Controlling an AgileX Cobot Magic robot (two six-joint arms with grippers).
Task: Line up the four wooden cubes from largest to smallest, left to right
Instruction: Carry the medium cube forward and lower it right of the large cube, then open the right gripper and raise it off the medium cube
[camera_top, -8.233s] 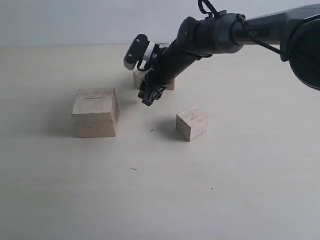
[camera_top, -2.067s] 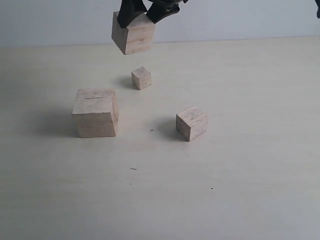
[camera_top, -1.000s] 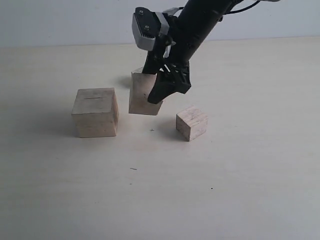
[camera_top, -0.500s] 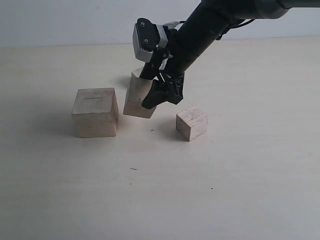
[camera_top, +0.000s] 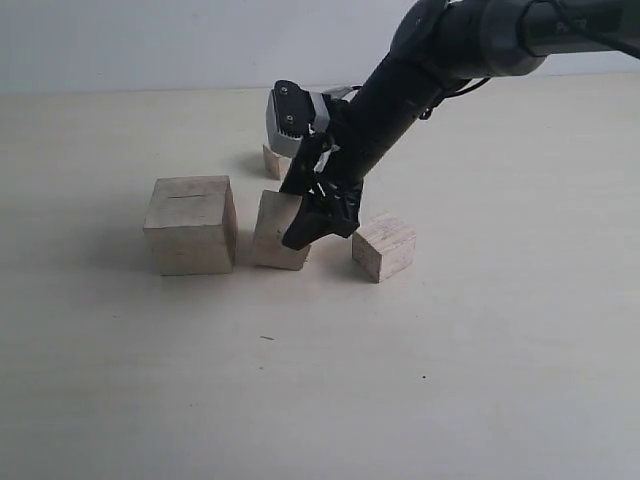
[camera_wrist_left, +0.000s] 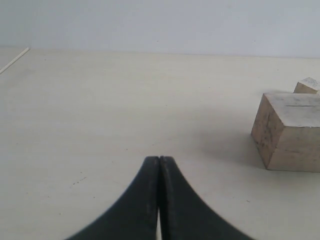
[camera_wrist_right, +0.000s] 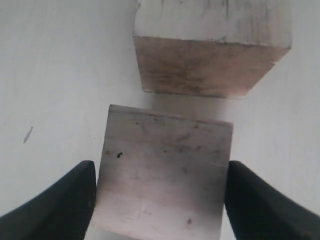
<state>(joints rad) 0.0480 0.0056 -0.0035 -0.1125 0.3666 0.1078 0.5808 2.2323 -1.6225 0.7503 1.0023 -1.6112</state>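
No text, label, brand, number or sign can be read in any view. The only marks on the wooden cubes are grain, dark smudges and specks. The largest cube (camera_top: 190, 225) also has a thin slit line on its top face. None of these forms a letter or figure. The black arm (camera_top: 450, 50) and the grey housing (camera_top: 288, 118) at its wrist show no legible print at this size. The worktop (camera_top: 450, 380) bears only a few tiny dark flecks.
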